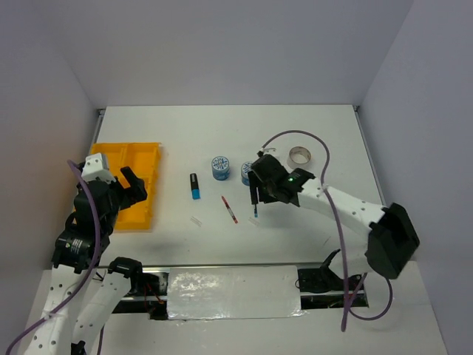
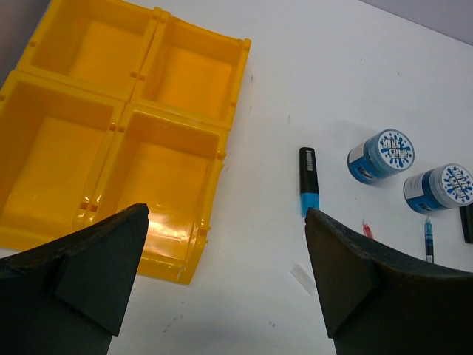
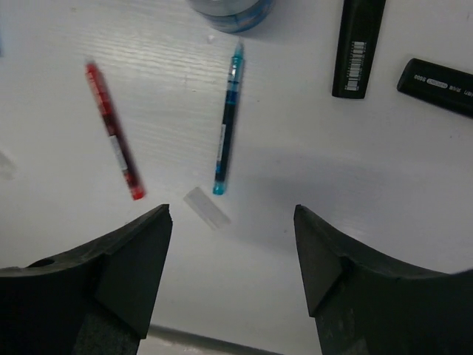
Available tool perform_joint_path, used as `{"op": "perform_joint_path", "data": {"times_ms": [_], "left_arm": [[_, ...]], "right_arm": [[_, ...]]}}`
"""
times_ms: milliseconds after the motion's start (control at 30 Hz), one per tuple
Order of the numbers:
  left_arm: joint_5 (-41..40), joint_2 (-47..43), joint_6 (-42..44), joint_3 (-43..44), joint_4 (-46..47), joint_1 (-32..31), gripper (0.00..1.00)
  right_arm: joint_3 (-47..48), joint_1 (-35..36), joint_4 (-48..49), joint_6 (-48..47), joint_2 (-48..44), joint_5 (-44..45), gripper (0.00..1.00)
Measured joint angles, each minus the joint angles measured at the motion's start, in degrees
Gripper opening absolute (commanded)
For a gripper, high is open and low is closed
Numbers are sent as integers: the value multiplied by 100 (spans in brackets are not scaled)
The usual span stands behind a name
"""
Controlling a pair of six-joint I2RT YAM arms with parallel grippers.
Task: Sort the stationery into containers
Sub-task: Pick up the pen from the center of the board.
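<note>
Stationery [image 1: 230,209] lies loose on the white table [image 1: 222,133], outside the yellow tray [image 2: 222,148]. The blue pen [image 3: 226,126] lies just ahead of the right claw [image 3: 233,216], in line with the gap. The red pen [image 3: 114,140] is ahead on one side and two black highlighters [image 3: 358,48] on the other. This claw's fingers stand apart and hold nothing. The left claw [image 2: 225,214] is spread fully wide, also holding nothing, above the tray's near corner. The blue-tipped highlighter [image 2: 308,181] and two patterned jars [image 2: 384,155] lie beyond one finger.
</note>
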Motion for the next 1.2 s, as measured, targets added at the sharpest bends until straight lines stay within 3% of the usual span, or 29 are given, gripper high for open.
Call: {"op": "perform_joint_path", "data": {"times_ms": [200,500,733,1033,1200], "left_arm": [[111,15,7,-2,28,0,99],[317,44,127,-13,46,-48,99],[363,81,131,-15,74,-105,99],[382,81,133,-15,74,-125,99],[391,92,133,-15,74,-146,99]], "right_arm": [[350,0,83,-101,1263,256,65],[538,-96,417,-122,2109,133,58],[540,-177,643,-122,2514,4,50],[540,-177,831,-96,2688,-50,25],[525,-186,861,-55,2686,-17,20]]}}
